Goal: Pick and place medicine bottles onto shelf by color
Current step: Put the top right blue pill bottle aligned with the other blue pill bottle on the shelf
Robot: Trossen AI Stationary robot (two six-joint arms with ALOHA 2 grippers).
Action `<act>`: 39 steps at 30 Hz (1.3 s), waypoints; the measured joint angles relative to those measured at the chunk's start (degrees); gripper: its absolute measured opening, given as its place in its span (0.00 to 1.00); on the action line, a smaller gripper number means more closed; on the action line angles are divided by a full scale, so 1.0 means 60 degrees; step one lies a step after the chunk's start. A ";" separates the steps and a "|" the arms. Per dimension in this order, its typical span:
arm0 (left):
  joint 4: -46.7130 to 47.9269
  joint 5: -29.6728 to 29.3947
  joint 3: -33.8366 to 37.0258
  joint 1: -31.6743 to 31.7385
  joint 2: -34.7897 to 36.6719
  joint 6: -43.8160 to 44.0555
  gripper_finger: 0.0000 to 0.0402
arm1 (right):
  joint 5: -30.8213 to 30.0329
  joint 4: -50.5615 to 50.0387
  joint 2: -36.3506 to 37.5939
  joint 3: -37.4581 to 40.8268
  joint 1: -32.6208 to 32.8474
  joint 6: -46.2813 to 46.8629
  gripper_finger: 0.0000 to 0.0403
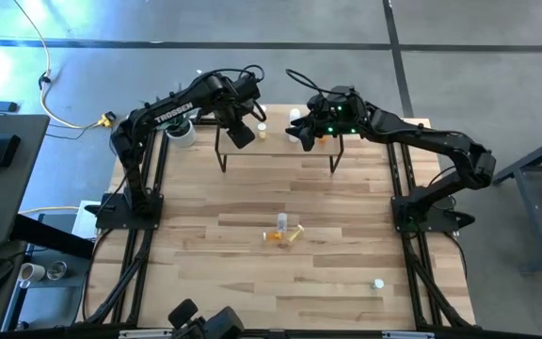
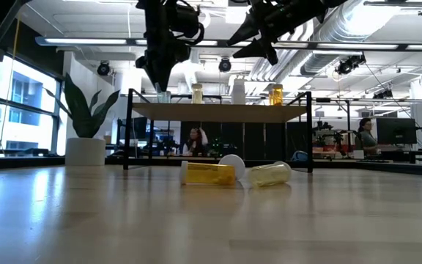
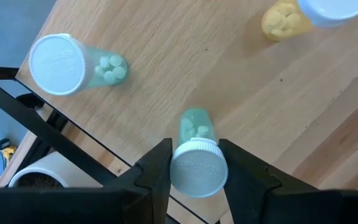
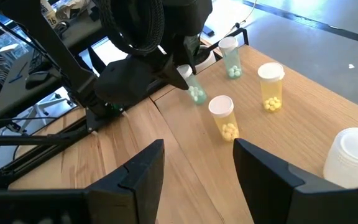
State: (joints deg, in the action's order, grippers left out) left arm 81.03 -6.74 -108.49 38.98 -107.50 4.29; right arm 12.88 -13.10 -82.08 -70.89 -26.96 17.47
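The shelf [image 1: 280,149] stands at the table's far middle. On it stand a green bottle [image 3: 73,62], two yellow bottles [image 4: 271,87] [image 4: 224,118] and a white bottle [image 4: 353,155]; the low view also shows an orange one [image 2: 275,94]. My left gripper [image 3: 196,155] is over the shelf's left end, shut on another green bottle [image 4: 194,90]. My right gripper [image 4: 197,168] hovers open and empty above the shelf's right part. Two yellowish bottles [image 2: 209,173] [image 2: 269,174] lie on their sides mid-table. My left gripper pinches the green bottle's white cap [image 3: 196,169] between its two fingers, one on each side. The fingers come from above, pointing down. The bottle hangs tilted below them near the shelf's left edge; I cannot tell whether its base touches the shelf top.
A white plant pot [image 1: 182,135] stands just left of the shelf. A loose white cap [image 1: 377,282] lies near the table's front right. The wide plank tabletop [image 1: 252,282] in front of the shelf is open. People sit in the room behind [image 2: 194,139].
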 joint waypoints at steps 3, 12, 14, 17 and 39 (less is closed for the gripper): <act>-0.0017 0.0004 0.0000 0.0004 0.0000 0.0000 0.31 | -0.0003 0.0000 0.0000 0.0000 0.0000 0.0000 0.45; -0.0130 -0.0007 0.0000 0.0004 0.0000 0.0000 0.35 | -0.0003 -0.0004 -0.0004 0.0000 0.0000 0.0000 0.45; -0.0246 -0.0011 0.0000 0.0004 0.0000 0.0000 0.36 | -0.0007 -0.0004 -0.0004 0.0000 0.0000 0.0000 0.45; -0.0297 -0.0020 0.0000 0.0004 0.0000 0.0000 0.37 | -0.0047 -0.0004 -0.0004 0.0000 0.0000 0.0000 0.45; -0.0032 -0.0087 -0.1956 0.0007 0.0142 -0.0571 0.37 | -0.0027 -0.0007 -0.0007 0.0000 0.0087 0.0306 0.45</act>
State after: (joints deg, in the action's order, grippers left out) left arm 80.84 -7.26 -120.22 39.03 -106.65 0.87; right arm 12.72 -13.15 -82.13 -70.89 -26.44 19.31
